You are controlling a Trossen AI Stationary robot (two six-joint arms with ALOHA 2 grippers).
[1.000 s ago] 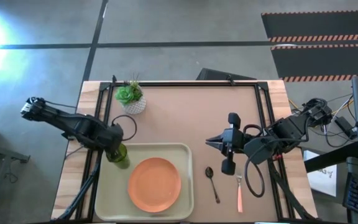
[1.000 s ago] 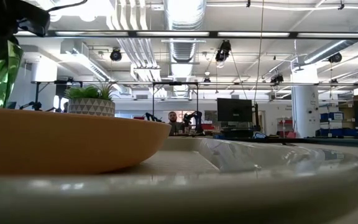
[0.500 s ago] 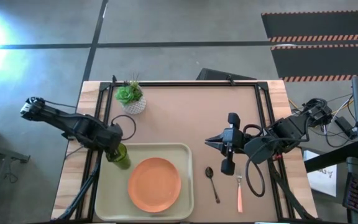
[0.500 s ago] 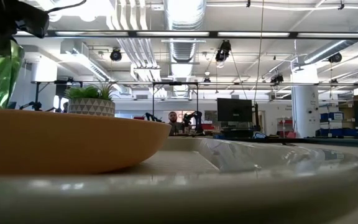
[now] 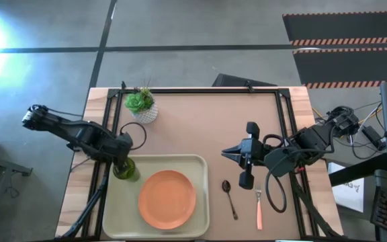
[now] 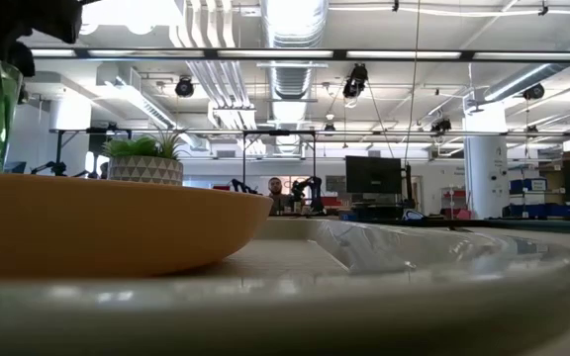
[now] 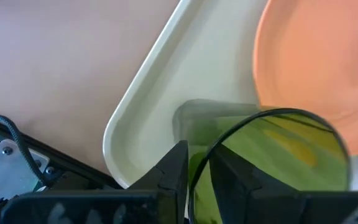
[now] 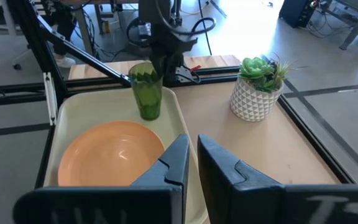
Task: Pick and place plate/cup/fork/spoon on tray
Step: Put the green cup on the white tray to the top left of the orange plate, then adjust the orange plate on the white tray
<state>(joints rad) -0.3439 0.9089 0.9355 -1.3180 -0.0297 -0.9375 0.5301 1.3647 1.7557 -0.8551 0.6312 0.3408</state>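
Note:
The olive-green cup stands upright in the far left corner of the cream tray. My left gripper is opening on it from above. It also shows in the right wrist view. The orange plate lies flat on the tray. The dark spoon and the pink-handled fork lie on the table right of the tray. My right gripper hovers just beyond them, fingers together and empty. My left gripper is letting go of the cup's wall at the rim, on the cup's far left side. One finger is outside and one inside. The fingers come from above, pointing down. The cup is upright; its base looks set on the tray floor.
A white pot with a green plant stands near the table's far left corner. Black rails frame the far and side edges. The table's middle and far right are bare brown board.
My left gripper has risen slightly and begun to open. The cup, tilted a second ago, now stands upright in the tray's far left corner.

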